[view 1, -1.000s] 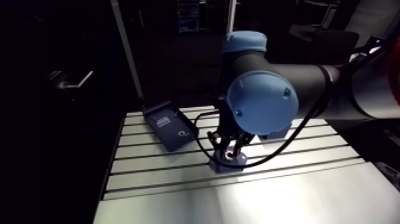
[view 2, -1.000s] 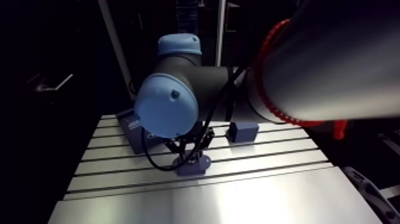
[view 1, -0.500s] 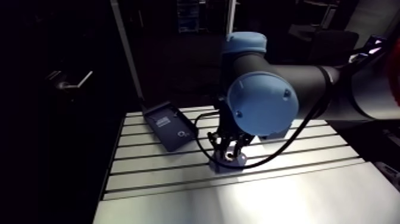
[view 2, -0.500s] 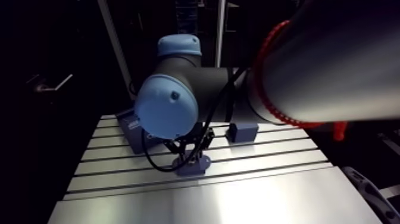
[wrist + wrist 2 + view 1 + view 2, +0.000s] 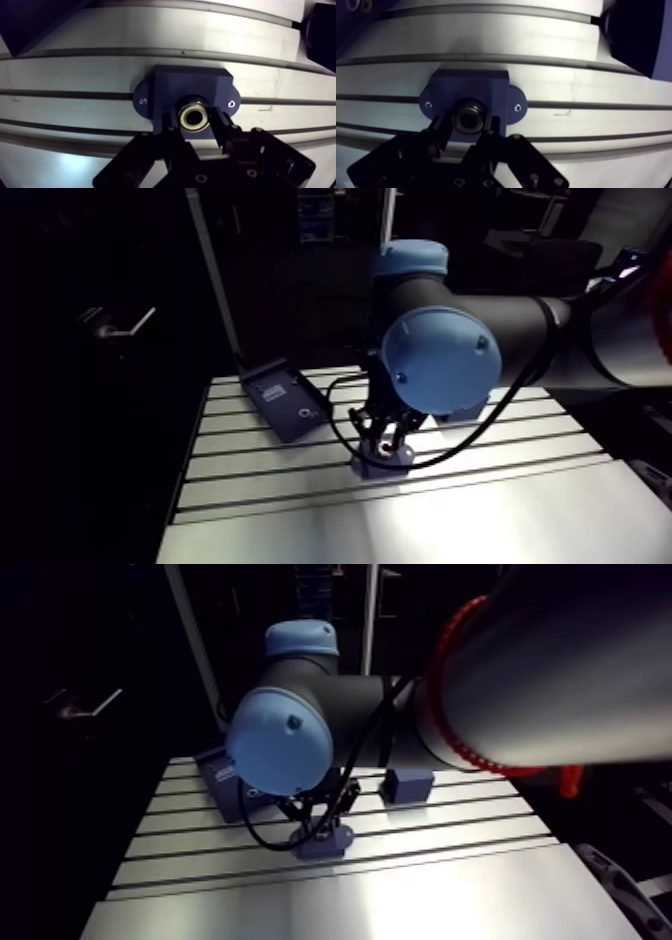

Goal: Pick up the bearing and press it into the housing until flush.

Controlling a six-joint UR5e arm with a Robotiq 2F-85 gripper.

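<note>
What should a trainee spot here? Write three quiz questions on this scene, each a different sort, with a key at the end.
1. True or false: the bearing lies loose on the table, apart from the housing.
2. Pick one. The jaws stand: A) one on either side of the bearing; B) on bare table, wide of the housing; C) clamped on one of the housing's flanges.
3. Fill in: the table's surface is crossed by long ____.

Key: 1 false, since the bearing sits in the housing's bore; 2 A; 3 slots.
</note>
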